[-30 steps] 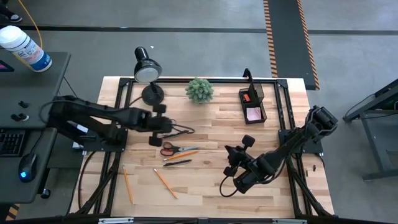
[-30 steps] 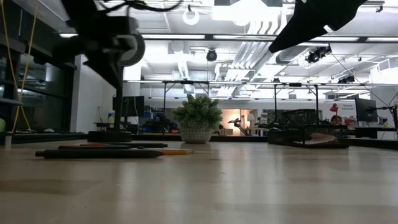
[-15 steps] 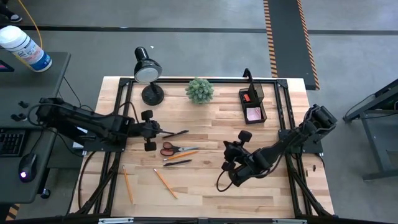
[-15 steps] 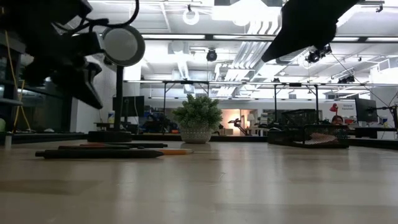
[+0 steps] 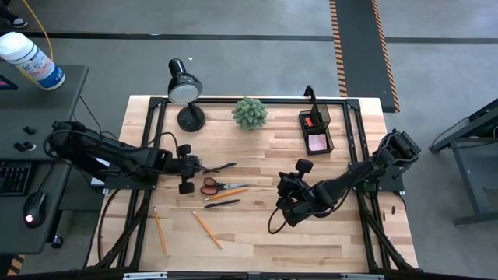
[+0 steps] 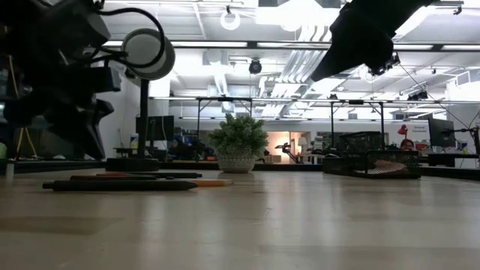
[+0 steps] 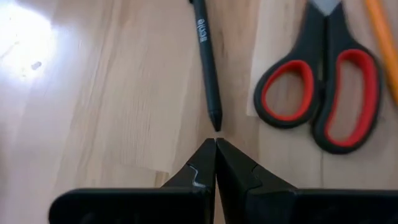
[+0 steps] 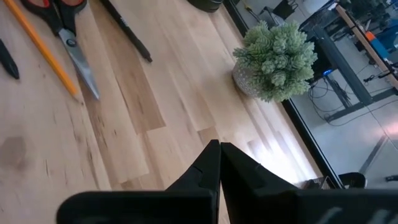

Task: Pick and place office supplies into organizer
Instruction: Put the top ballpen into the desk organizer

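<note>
Your left gripper (image 7: 216, 144) has pulled back and dropped low; it is clenched tight on nothing, right by the thin black pen (image 7: 207, 62) and red-handled scissors (image 7: 323, 93); your right gripper (image 8: 219, 148) is clenched empty too; the black mesh organizer (image 5: 316, 130) is waiting far across.

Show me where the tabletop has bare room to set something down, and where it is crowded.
Bare wood lies between the plant and the organizer, and along the near edge right of the two pencils. Crowded: the left-centre cluster of scissors, pens and the shut left gripper. The shut right gripper hangs over the middle.
</note>
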